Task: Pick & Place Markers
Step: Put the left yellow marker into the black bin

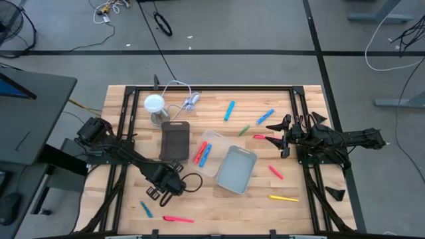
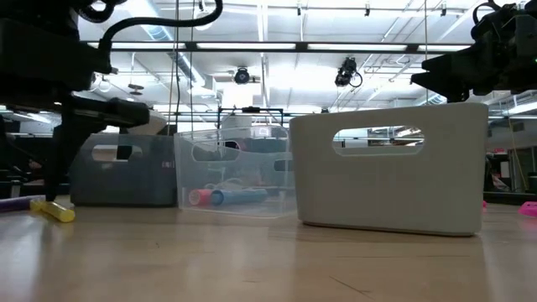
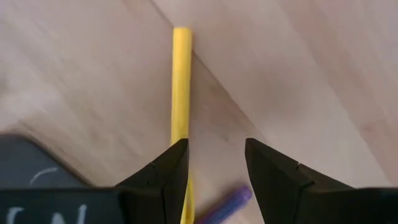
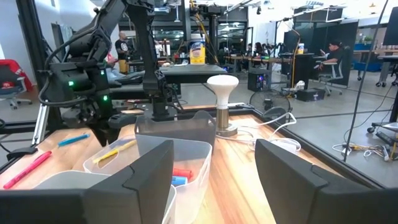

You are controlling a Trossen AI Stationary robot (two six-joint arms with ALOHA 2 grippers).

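Note:
A yellow marker [image 3: 181, 81] lies flat on the wooden table with a purple marker [image 3: 227, 205] beside its near end; both also show in the low view, yellow marker [image 2: 52, 210] and purple marker [image 2: 13, 204]. My left gripper [image 3: 216, 146] points straight down over them, open, and one finger [image 3: 168, 168] covers part of the yellow marker. From above, the left gripper [image 1: 163, 187] hides both. More markers lie scattered: blue [image 1: 229, 109], green [image 1: 244, 130], red [image 1: 275, 172], yellow [image 1: 283, 198]. My right gripper [image 1: 285, 136] waits at the right, level and open.
A clear bin [image 1: 216, 138] holding a red and a blue marker [image 1: 201, 153], a dark grey bin [image 1: 174, 141] and a pale bin [image 1: 236, 171] stand mid-table. A white lamp [image 1: 154, 105] and cable bundle [image 1: 189, 101] sit at the far left. A blue marker [image 1: 145, 210] and a red marker [image 1: 178, 218] lie near the front edge.

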